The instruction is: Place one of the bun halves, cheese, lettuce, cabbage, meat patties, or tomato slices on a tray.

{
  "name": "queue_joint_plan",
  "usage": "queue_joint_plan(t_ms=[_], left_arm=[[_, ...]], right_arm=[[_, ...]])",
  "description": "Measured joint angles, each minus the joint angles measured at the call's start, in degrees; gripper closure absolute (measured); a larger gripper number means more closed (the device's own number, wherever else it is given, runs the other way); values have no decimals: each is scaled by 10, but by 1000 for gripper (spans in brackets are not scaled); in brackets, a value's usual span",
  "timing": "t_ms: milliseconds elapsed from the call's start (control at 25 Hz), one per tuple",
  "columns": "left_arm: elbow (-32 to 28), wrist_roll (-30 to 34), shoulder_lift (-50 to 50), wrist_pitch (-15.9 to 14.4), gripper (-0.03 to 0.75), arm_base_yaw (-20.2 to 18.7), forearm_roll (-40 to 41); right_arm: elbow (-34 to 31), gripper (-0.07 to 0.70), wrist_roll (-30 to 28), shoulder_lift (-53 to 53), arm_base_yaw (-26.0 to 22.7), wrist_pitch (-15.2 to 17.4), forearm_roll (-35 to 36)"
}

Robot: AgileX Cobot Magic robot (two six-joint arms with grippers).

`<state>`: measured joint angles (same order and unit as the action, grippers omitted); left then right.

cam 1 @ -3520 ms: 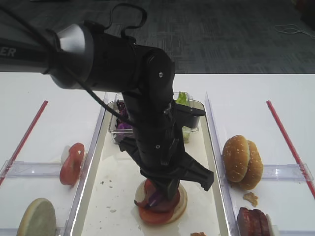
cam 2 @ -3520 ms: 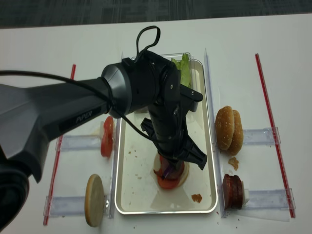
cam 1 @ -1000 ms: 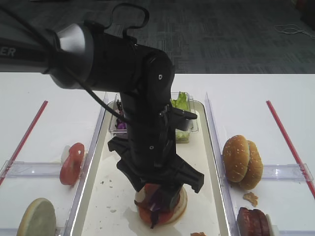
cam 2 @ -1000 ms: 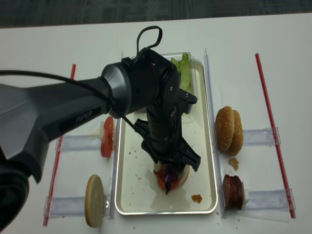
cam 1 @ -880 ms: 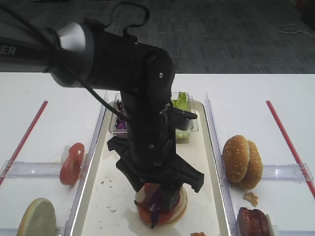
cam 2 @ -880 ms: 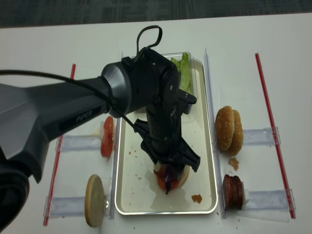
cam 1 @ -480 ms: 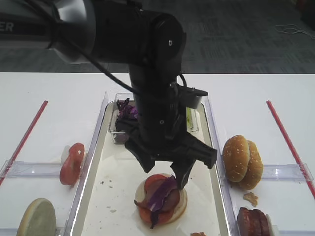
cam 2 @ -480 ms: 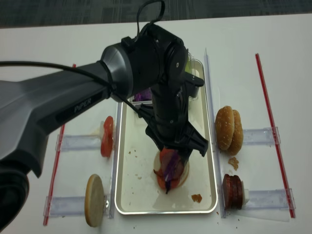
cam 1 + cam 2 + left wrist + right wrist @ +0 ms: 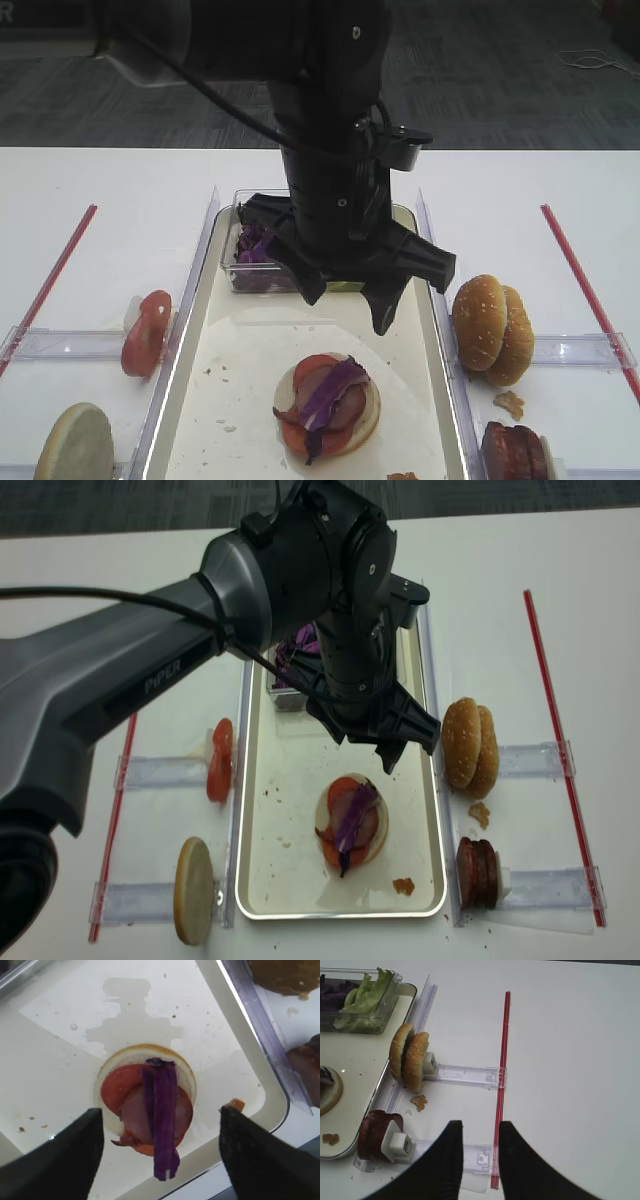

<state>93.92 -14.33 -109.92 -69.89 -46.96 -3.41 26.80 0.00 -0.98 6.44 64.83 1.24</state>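
Note:
On the cream tray [image 9: 235,365] [image 9: 280,865] lies a bun half [image 9: 182,1067] topped with tomato, a meat slice and a strip of purple cabbage [image 9: 330,392] [image 9: 162,1110] [image 9: 352,820]. My left gripper [image 9: 347,303] [image 9: 366,752] [image 9: 160,1111] hangs open above this stack, touching nothing. More bun halves [image 9: 492,328] [image 9: 410,1062] and meat patties [image 9: 372,1135] [image 9: 478,872] stand on edge to the right of the tray. Tomato slices [image 9: 145,332] and another bun half [image 9: 75,445] stand to its left. My right gripper [image 9: 480,1130] hovers open over bare table, its fingers a little apart.
A clear tub [image 9: 250,275] at the tray's far end holds purple cabbage [image 9: 255,245] and lettuce [image 9: 365,995]. Clear plastic holders [image 9: 465,1075] and red strips [image 9: 501,1080] [image 9: 45,285] lie on both sides of the tray. Crumbs [image 9: 419,1102] lie near the right-hand buns.
My left gripper has risen off the stack and drawn back toward the tub, jaws still wide. The purple cabbage strip stays on the stack.

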Motion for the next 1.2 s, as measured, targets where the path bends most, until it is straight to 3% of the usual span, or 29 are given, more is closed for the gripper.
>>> queue_joint_plan(t_ms=[360,600,1200], left_arm=[[0,-1,5,-1,256,18,-2],[0,2,17,-2,256,77,-2],[0,33,54,-6,256,268,12]], right_arm=[[0,415,0,0,0,0,0],[0,416,0,0,0,0,0],[0,416,0,0,0,0,0]])
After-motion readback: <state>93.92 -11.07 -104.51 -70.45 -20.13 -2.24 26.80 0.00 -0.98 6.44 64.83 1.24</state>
